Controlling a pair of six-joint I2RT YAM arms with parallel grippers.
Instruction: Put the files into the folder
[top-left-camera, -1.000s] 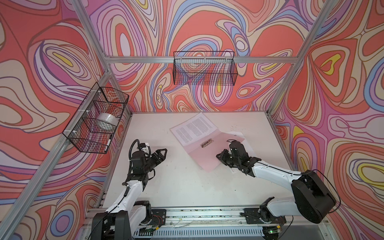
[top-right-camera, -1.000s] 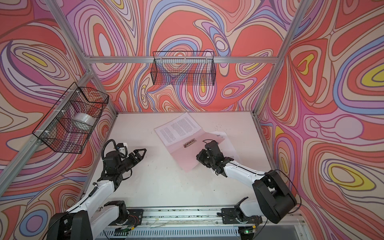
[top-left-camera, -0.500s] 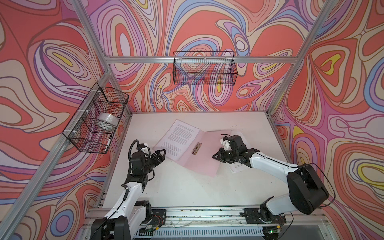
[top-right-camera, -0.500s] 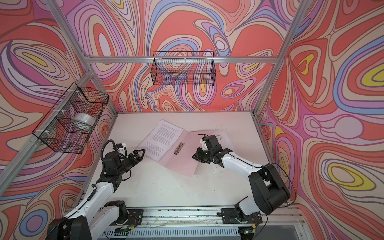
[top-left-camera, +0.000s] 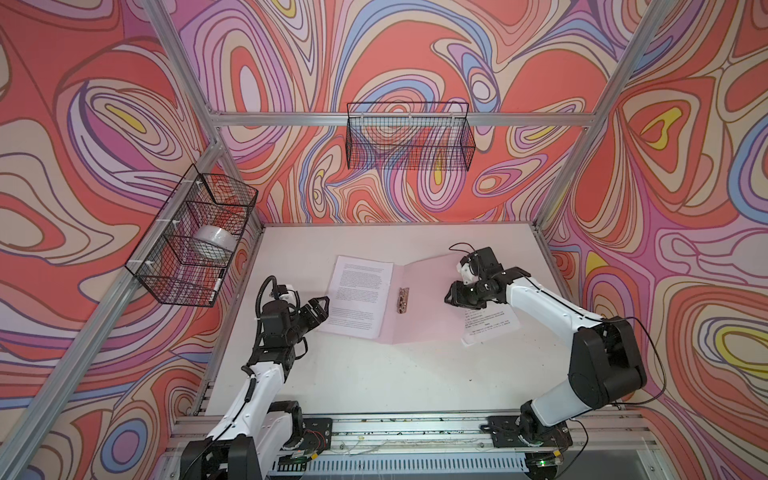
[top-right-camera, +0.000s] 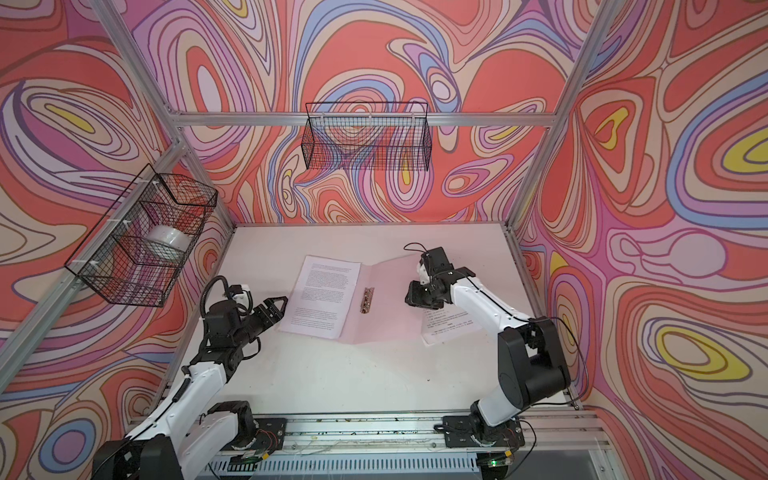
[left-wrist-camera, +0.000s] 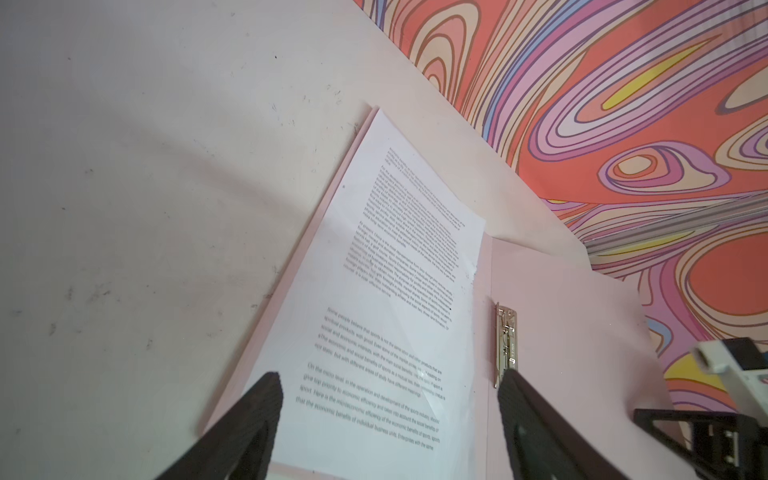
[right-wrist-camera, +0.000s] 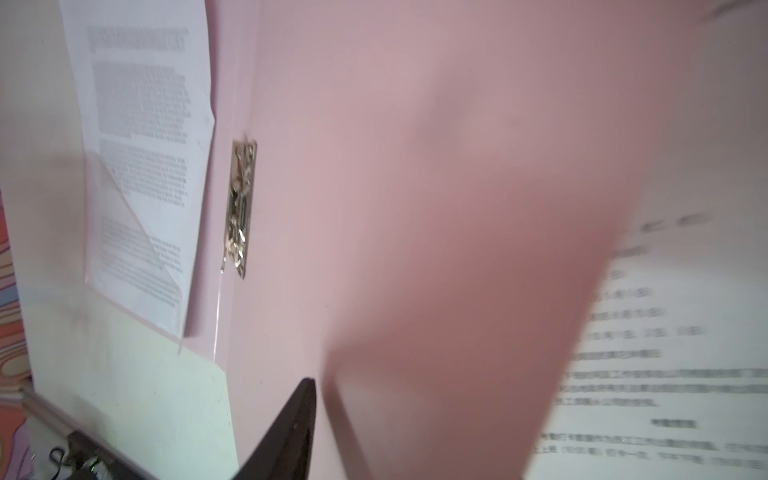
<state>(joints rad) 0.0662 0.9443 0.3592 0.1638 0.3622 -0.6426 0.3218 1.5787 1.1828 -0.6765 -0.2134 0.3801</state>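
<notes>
The pale pink folder lies open on the table in both top views, its metal clip at the spine. The files, white printed sheets, rest on its left half. Another printed sheet sticks out from under the right cover. My left gripper is open at the sheets' near left edge, with nothing between its jaws. My right gripper is at the right cover's outer edge. In the right wrist view one finger stands apart from the blurred, raised cover, which hides the other finger.
A wire basket on the left wall holds a white roll. A second wire basket hangs on the back wall. The arms' base rail runs along the table's front edge. White table surrounds the folder.
The right gripper turned the whole open folder, so the folder now lies nearly square to the table, and its jaws have parted. The left gripper has hardly moved.
</notes>
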